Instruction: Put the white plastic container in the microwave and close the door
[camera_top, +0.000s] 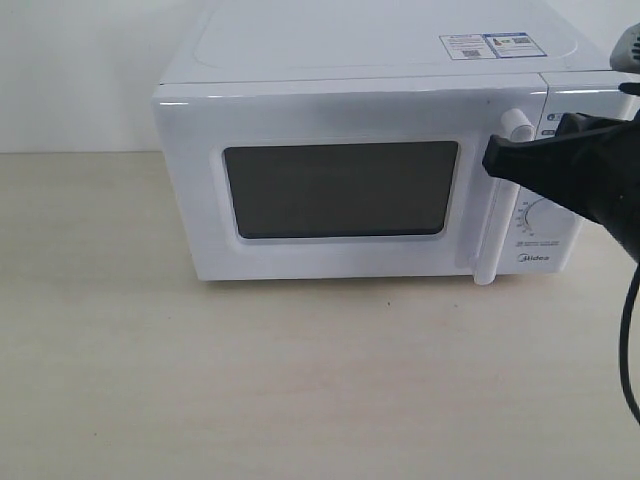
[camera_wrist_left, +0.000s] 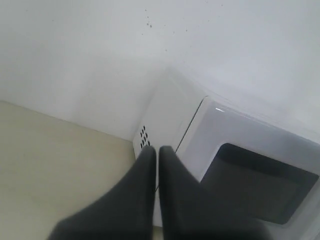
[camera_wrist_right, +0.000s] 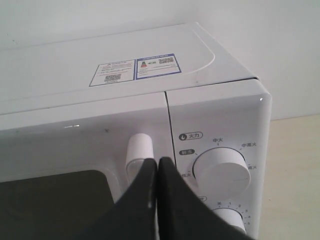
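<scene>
Pale table (camera_top: 300, 400) holds the microwave (camera_top: 300, 50), door (camera_top: 340, 190) shut. The right pincer (camera_wrist_right: 157, 162), pressed together, sits by the handle (camera_wrist_right: 138, 150). No white plastic container in sight; pulling the door open probably comes next.

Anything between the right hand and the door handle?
Nothing: the right wrist view shows the shut right hand at the top of the handle.

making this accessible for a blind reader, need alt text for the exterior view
A white microwave sits on a pale table with its door shut. The black right gripper, jaws shut, is at the upper end of the door's vertical handle. No container is visible.
</scene>
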